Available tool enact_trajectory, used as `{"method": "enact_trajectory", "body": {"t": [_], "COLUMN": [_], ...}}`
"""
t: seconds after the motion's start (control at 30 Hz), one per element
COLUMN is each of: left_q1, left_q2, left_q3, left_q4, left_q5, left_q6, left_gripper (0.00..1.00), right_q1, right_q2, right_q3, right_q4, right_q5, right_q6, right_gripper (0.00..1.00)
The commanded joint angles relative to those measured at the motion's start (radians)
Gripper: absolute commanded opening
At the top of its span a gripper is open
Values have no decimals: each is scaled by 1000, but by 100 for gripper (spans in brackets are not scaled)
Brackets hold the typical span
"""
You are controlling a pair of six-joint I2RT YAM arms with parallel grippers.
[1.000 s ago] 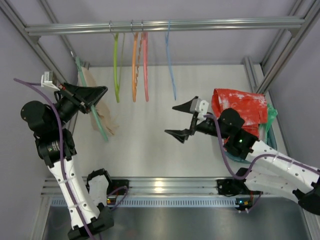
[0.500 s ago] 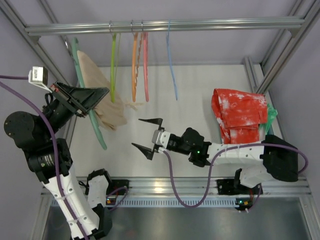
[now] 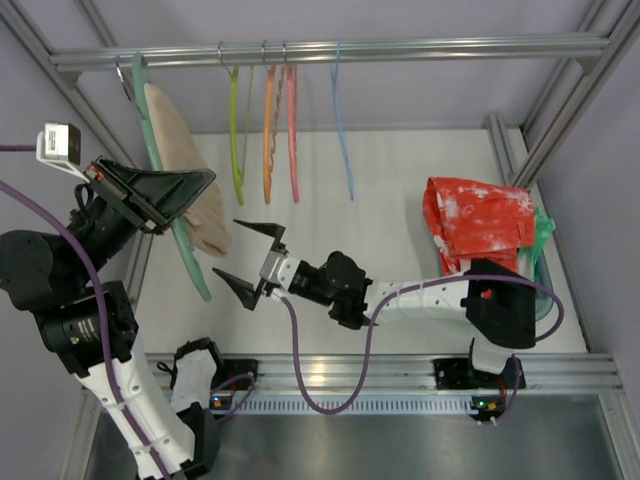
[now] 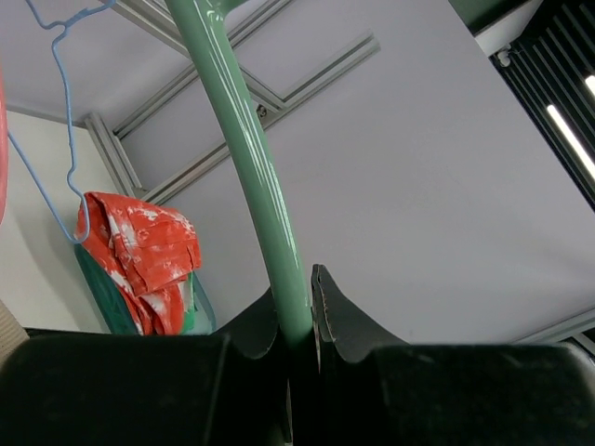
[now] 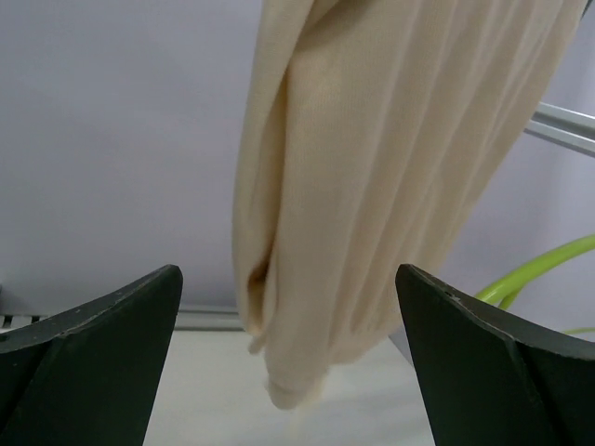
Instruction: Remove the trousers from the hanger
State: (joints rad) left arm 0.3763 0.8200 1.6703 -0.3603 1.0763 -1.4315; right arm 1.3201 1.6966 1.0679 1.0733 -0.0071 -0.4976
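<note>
The hanger (image 3: 191,266) is the fixed reference here. In the overhead view its thin teal bar runs lengthwise from up beside the rail (image 3: 400,47) down toward the near edge of the counter (image 3: 400,190). Whether its hook actually sits on that rail cannot be made out. The trousers (image 3: 185,170) are draped over the hanger and hang off the side facing the right arm. They form a long soft beige fold whose axis follows the bar, and the loose lower end bunches near the bar's lower end. The left tool (image 3: 180,195) is clamped tight on the hanger. Its own wrist camera shows both fingers pinched against the green bar with no gap, so that arm looks like the one holding things steady rather than the one that pulls. The right tool (image 3: 228,248) is on the trousers' side of the hanger, near the hanging end and level with it. It points straight at the cloth with its jaws spread as wide as they go, and it holds nothing. From the right wrist the fabric hangs ahead, centred between the two dark fingers (image 5: 102,316) but clear of both. By this reading the right arm has to advance toward the hanger until the fold lies between its fingers. It should close there and draw the cloth away across the bar's length, not along it.
</note>
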Motion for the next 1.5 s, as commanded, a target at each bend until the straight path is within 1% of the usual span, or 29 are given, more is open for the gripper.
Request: {"method": "enact_trajectory", "body": {"t": [0.0, 0.17, 0.33, 0.53, 0.83, 1.0, 1.13, 1.2, 1.3, 1.47], "left_q1": [-11, -14, -14, -14, -14, -16, -16, -16, -16, -16], "left_q2": [25, 45, 51, 53, 54, 54, 59, 61, 59, 61], "left_q3": [71, 114, 146, 149, 154, 161, 160, 160, 158, 155], "left_q4": [113, 135, 135, 135, 135, 135, 135, 135, 135, 135], "left_q5": [-45, -59, -58, -56, -59, -58, -61, -61, -59, -59], "left_q6": [14, -7, -6, -9, -14, -14, -17, -17, -14, -10], "left_gripper": [0, 0, 0, 0, 0, 0, 0, 0, 0, 0], "right_q1": [37, 33, 11, -1, -21, -59, -71, -71, -78, -105], "right_q2": [64, 153, 205, 241, 296, 298, 279, 279, 302, 344], "right_q3": [75, 124, 167, 220, 348, 327, 241, 225, 234, 294], "right_q4": [134, 258, 313, 341, 300, 318, 352, 362, 364, 358], "right_q5": [42, 111, 147, 171, 162, 128, 82, 70, 71, 90], "right_q6": [-9, -82, -119, -154, -153, -167, -197, -203, -211, -220], "right_gripper": [99, 100, 99, 99, 99, 99, 99, 99, 99, 100]}}
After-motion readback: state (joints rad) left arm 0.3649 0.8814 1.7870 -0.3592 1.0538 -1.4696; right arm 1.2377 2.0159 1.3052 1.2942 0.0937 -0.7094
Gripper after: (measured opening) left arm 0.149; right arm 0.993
